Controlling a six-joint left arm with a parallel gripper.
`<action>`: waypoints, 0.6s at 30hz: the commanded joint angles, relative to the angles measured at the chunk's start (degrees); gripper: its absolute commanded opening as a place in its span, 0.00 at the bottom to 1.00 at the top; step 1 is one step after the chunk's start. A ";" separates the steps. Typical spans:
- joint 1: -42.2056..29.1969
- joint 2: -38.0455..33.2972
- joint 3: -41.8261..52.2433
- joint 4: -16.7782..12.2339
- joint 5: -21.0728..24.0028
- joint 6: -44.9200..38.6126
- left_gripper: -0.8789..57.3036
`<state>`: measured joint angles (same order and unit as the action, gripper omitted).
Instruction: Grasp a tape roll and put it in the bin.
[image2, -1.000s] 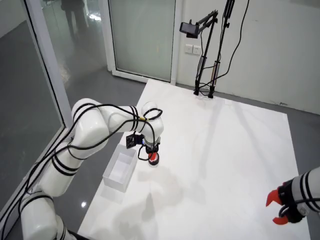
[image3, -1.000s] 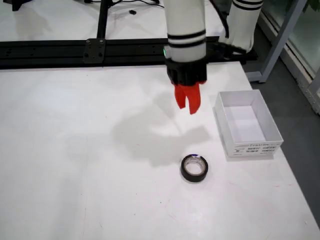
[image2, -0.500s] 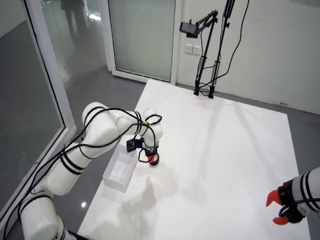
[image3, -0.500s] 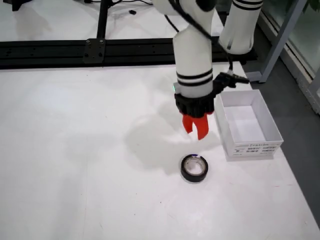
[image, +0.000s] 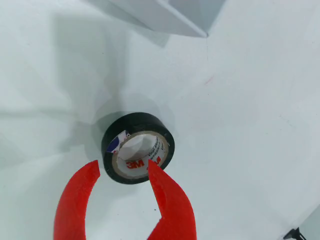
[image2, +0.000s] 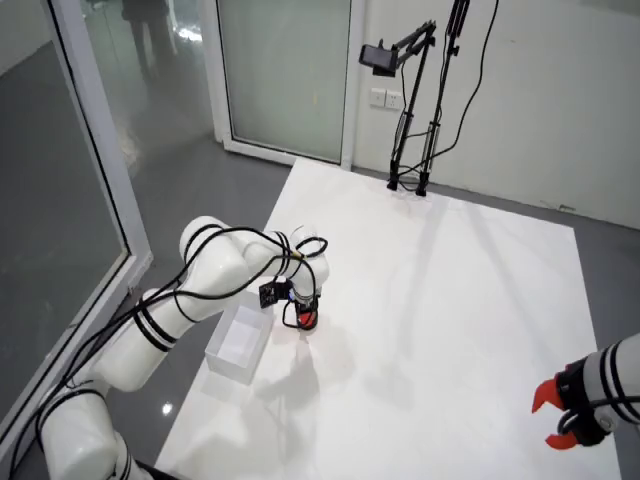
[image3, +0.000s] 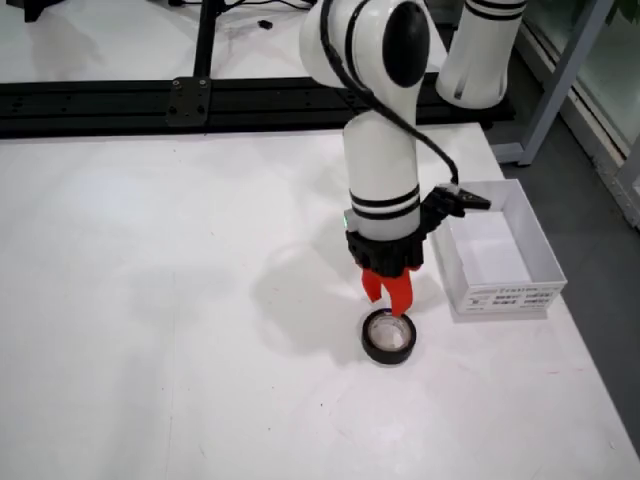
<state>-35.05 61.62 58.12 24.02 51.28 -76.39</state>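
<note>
red two-finger claw (image: 122, 172) spread open, holds nothing | black electrical tape roll (image: 138, 147) flat on white worktop (image: 250, 125) just under claw tips, one finger over its core | light, stiff, slick: pinch wall | white cardboard bin (image3: 495, 245) beside

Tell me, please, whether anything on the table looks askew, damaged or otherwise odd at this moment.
Nothing stands out. The black tape roll lies flat on the white table, the white bin sits upright and intact beside it, and the red end effector is open just above the roll.
</note>
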 joint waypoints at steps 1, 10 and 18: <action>0.16 4.47 -3.45 0.50 -1.09 -0.16 0.37; -0.90 4.47 -3.19 0.06 -1.09 -0.16 0.37; -0.72 4.47 -3.01 0.15 -1.09 -0.16 0.34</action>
<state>-35.48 65.15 55.54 24.22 50.44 -76.52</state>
